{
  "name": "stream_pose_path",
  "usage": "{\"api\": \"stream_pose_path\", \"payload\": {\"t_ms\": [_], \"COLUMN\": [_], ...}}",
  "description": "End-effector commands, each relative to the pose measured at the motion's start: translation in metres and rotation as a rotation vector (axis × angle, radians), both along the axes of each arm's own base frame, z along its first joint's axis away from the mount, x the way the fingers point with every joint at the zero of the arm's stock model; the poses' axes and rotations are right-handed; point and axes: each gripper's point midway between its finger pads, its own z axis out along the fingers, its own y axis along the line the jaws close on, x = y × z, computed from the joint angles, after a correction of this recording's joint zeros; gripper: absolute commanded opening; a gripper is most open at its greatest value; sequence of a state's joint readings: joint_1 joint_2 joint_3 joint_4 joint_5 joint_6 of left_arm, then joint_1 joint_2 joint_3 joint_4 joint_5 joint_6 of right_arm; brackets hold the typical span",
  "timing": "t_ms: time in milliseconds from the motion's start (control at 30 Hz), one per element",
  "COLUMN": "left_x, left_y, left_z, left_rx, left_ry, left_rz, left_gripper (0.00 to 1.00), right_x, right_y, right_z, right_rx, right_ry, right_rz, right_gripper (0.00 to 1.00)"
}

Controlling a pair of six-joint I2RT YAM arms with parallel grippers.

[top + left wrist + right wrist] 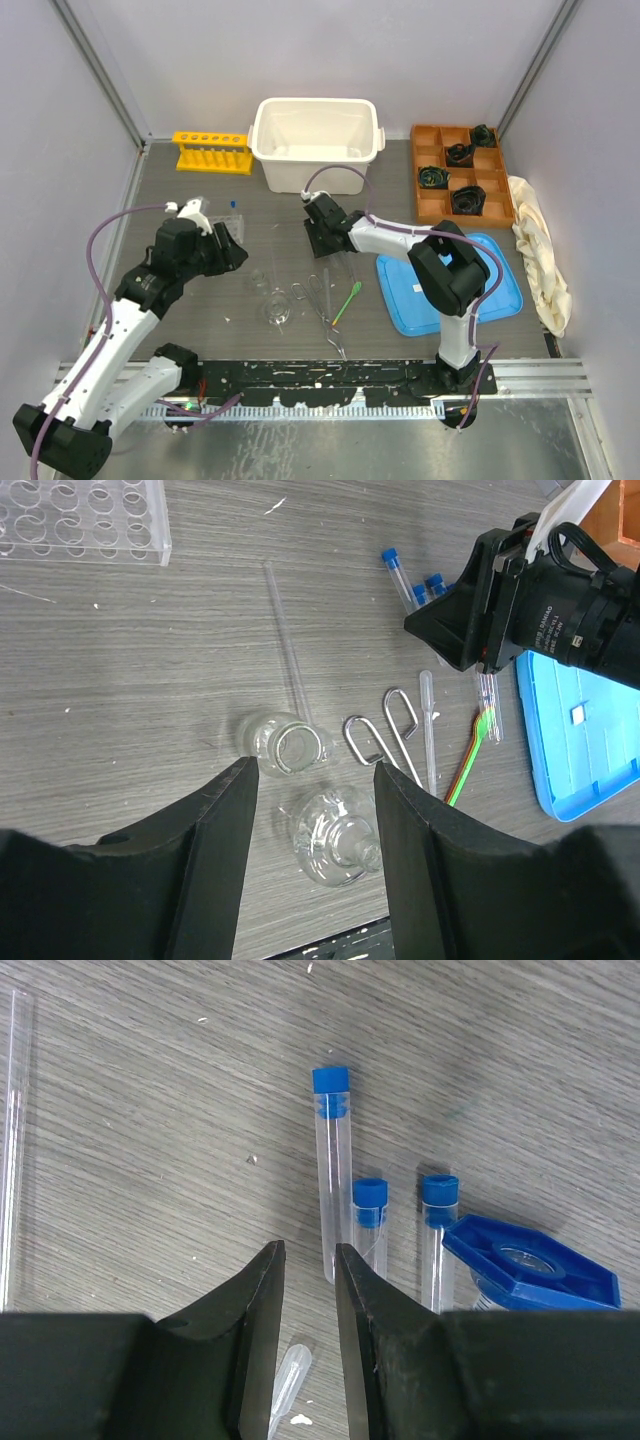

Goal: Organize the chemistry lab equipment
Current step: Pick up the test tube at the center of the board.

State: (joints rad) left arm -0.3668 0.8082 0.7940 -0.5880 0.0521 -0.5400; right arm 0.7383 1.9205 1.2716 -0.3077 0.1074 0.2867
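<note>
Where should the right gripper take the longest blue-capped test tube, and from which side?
Take the longest test tube on its clear shaft just below the cap, coming straight down, jaws across its width: it lies flat, and a shorter tube lies close beside its other half.

A lab test cell: white walls [200,60] around a grey table [275,220] holding flasks [285,745], test tubes [331,1170], yellow rack [210,150].

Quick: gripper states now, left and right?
Left gripper: open, holding nothing, above the table.
Right gripper: open narrowly, nothing clamped; a blue-capped test tube lies at its tips.
</note>
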Motion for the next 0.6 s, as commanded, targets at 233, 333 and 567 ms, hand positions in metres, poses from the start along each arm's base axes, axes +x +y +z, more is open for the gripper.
{"api": "stream_pose_path", "payload": {"t_ms": [233, 333, 567], "left_x": [0.007, 0.008, 0.008], "left_y": [-0.009, -0.010, -0.010], "left_z": [0.000, -0.002, 0.000], "left_rx": [-0.039, -0.040, -0.039], "left_ry": [-0.012, -0.007, -0.011], "left_rz": [-0.015, -0.017, -0.014], "left_gripper": [0.52, 0.52, 0.52], "right_x": [0.019, 0.021, 0.021], "right_y": [0.003, 0.003, 0.004], "right_z": [0.023, 0.019, -0.001], "right_rx": [0.007, -0.003, -0.017], "right_ry": [-0.069, -0.062, -0.030], "right_rz": [-0.004, -0.002, 0.000], "right_gripper": [0.33, 0.33, 0.33]}}
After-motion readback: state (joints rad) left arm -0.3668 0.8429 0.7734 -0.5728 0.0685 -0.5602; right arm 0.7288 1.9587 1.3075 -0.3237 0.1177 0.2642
